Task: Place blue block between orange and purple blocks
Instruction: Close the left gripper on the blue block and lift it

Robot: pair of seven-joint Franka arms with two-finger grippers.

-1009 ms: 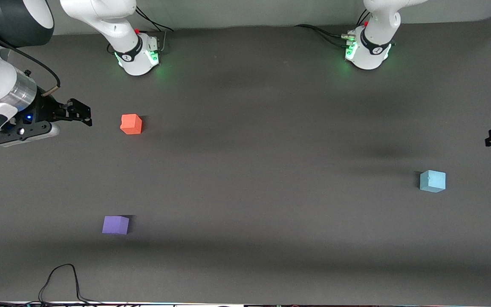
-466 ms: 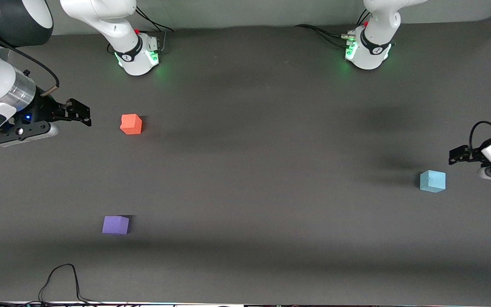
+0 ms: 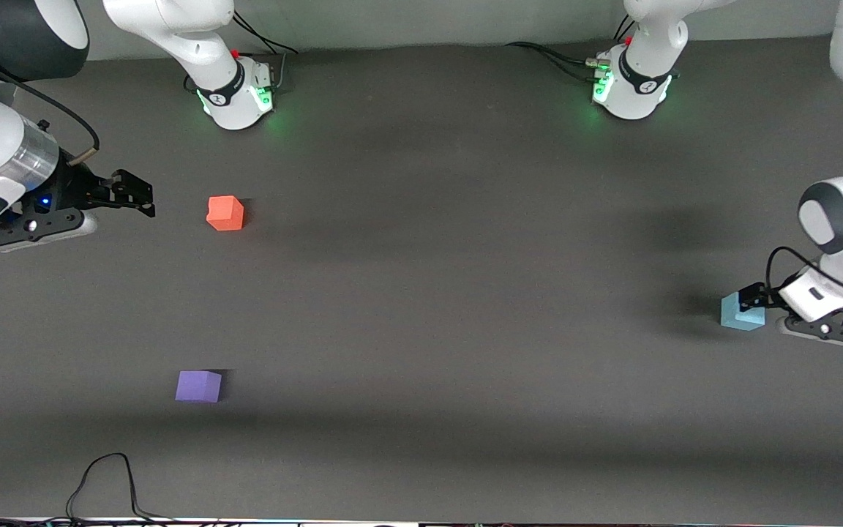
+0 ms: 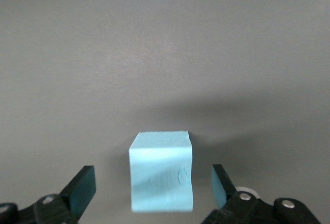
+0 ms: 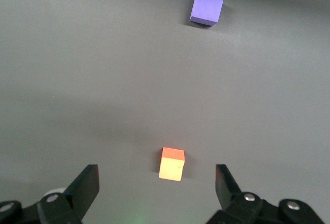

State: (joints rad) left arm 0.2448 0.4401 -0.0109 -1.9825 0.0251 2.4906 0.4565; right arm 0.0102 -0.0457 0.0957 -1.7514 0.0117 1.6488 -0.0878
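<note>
Lying nearest the front camera, toward the right arm's end of the table: the purple block, also seen from the right wrist. Sitting farther from the camera than the purple block and well apart from it, toward the left arm's end: the blue block, flat on the table and nowhere near the gap between the other two cubes. Reaching the blue block: the left gripper, fingers spread wide, one fingertip on each side of the cube with clear gaps, not touching it in the left wrist view. Resting farther still from the camera than the purple block, almost in line with it and well apart: the orange block, small and upright in the right wrist view. Hanging beside the orange block, over the table's right-arm edge: the right gripper, fingers spread apart and holding nothing, arm waiting.
</note>
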